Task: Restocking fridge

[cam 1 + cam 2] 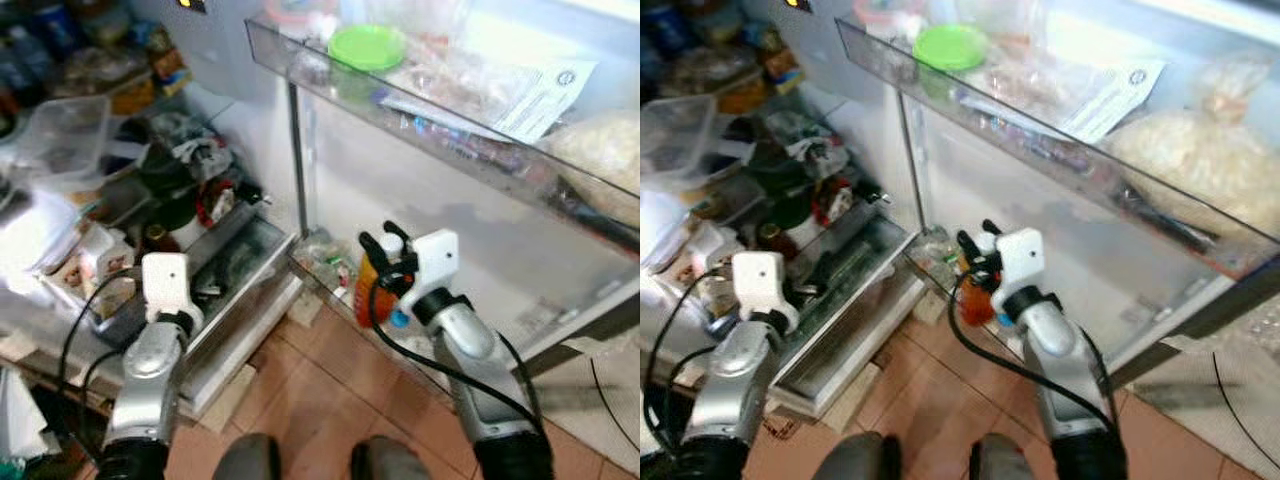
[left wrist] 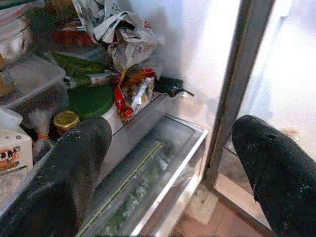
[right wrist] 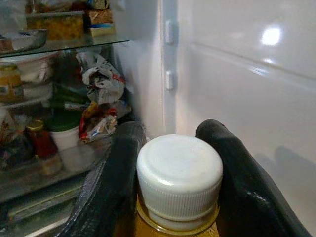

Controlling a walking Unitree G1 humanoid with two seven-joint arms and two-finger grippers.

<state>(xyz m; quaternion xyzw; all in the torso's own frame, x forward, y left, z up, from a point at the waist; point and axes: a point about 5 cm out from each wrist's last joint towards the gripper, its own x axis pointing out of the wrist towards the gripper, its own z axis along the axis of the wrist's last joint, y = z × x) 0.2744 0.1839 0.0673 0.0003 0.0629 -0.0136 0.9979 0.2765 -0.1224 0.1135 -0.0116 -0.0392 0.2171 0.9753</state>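
The right gripper (image 3: 173, 173) has its two black fingers (image 3: 111, 182) squeezed on the neck of an orange bottle (image 1: 366, 290) with a white cap (image 3: 179, 175). The bottle is held low down at the bottom shelf of the open fridge door (image 1: 330, 262). The left gripper (image 2: 168, 168) has its fingers wide apart, holding nothing, in front of the fridge drawer (image 2: 158, 173).
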